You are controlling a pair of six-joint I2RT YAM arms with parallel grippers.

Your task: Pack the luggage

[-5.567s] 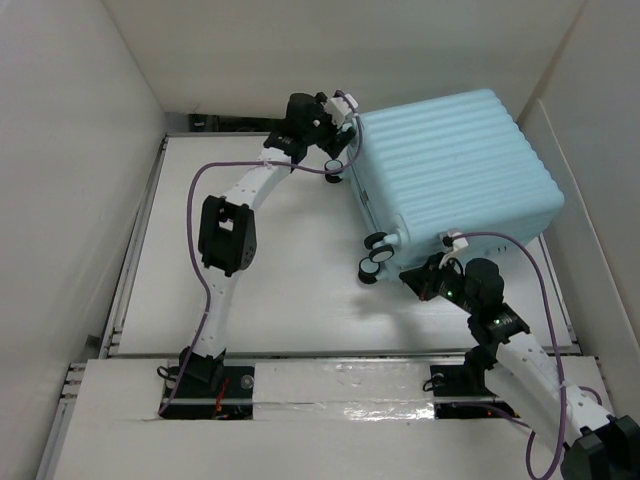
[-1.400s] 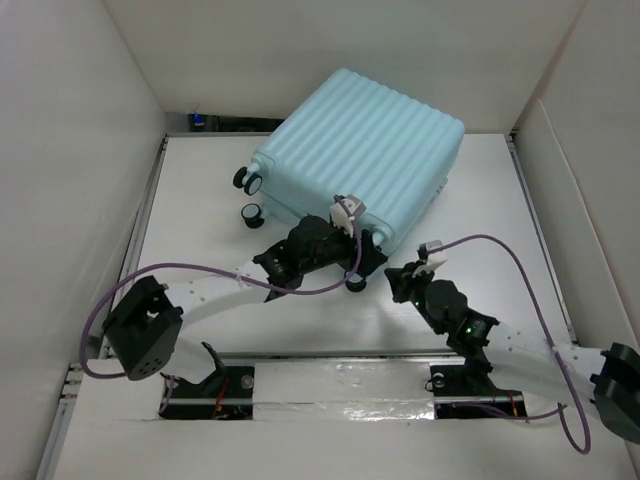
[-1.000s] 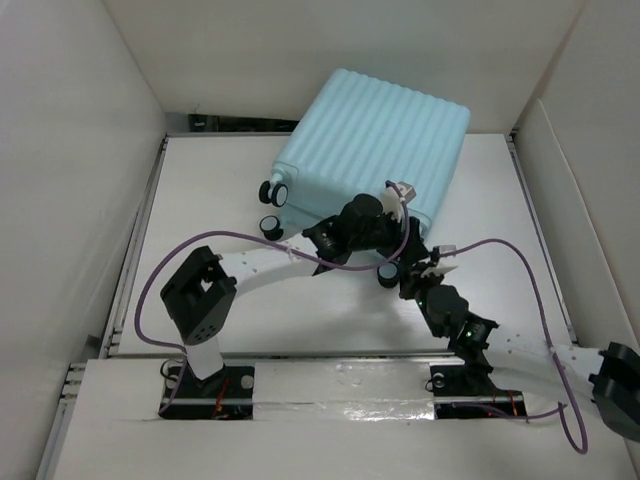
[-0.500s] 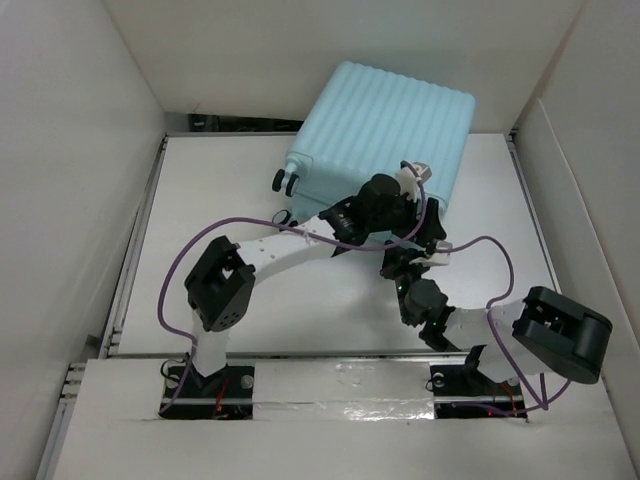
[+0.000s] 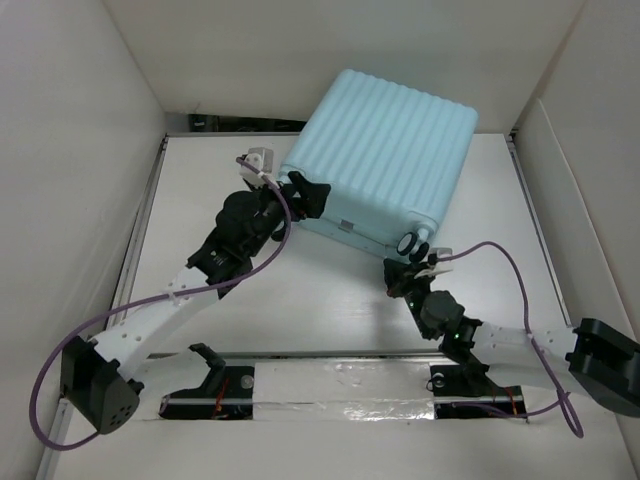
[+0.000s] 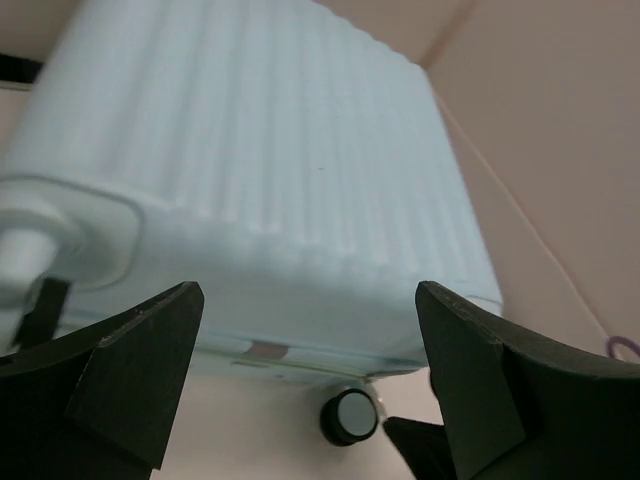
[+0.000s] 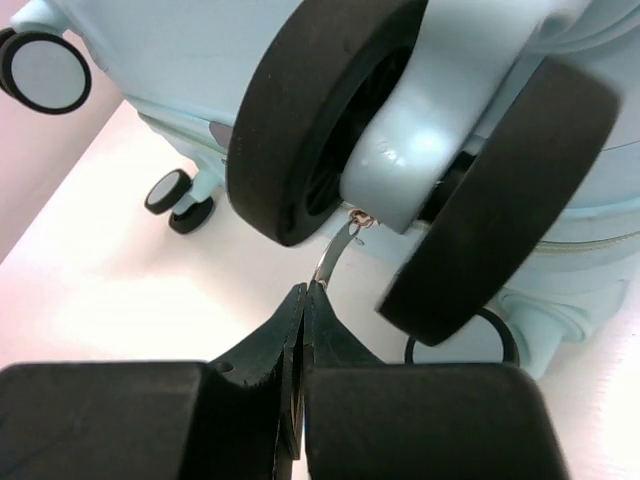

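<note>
The luggage (image 5: pixel 385 150), a closed pale aqua ribbed suitcase, lies at the back right of the table. My left gripper (image 5: pixel 305 192) is at its left corner, and in the left wrist view it (image 6: pixel 308 305) is open, facing the ribbed shell (image 6: pixel 260 170) with nothing between the fingers. My right gripper (image 5: pixel 405 272) sits low at the near corner under a spinner wheel (image 5: pixel 410 243). In the right wrist view it (image 7: pixel 306 292) is shut on a thin metal zipper pull (image 7: pixel 335 255) that hangs beside the double wheel (image 7: pixel 300 120).
White walls close in the table (image 5: pixel 300 310) at the left, back and right. Purple cables (image 5: pixel 520 275) loop off both arms. More spinner wheels (image 7: pixel 45 72) show along the case's lower edge, one (image 6: pixel 350 417) in the left wrist view.
My left arm has swung from the case's near right side to its left corner, its jaws opening wider. The right arm has stretched out low, its gripper still at the near wheel.
</note>
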